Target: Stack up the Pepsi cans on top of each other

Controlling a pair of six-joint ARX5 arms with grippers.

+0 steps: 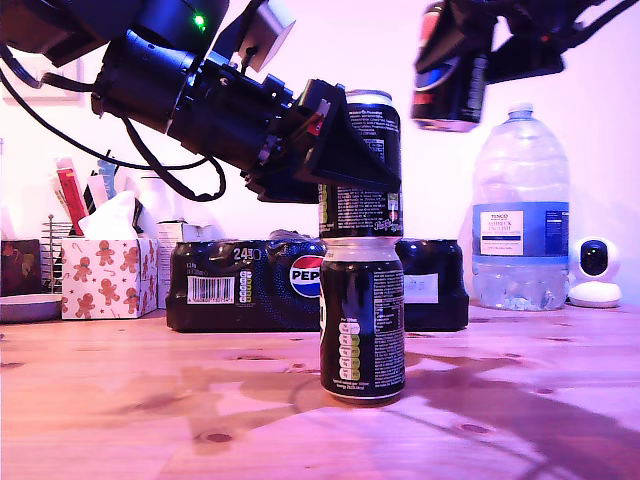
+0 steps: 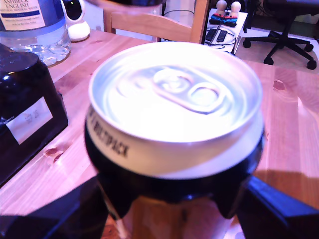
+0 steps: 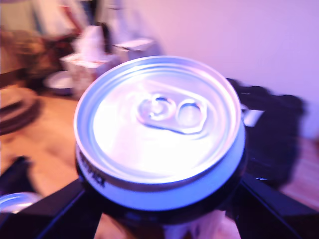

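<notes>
Okay, you see my first gripper (image 1: 356, 175) clamping a black silver-rimmed Pepsi can (image 1: 375, 120) atop the standing bottom can (image 1: 362, 320). My second gripper (image 1: 455, 50) grips a third can (image 1: 445, 100) higher, beside that stack.

Three Pepsi cans here, all black with silver rims and unopened pull tabs where the tops show. One stands upright on the desk (image 1: 120, 410), nutrition text and coloured squares facing the camera: call it the bottom can (image 1: 362, 320). A second can (image 1: 362, 165) sits upright right on top of it. The third can (image 1: 450, 70) is up in the air, tilted, toward the exterior view's upper right.
</notes>
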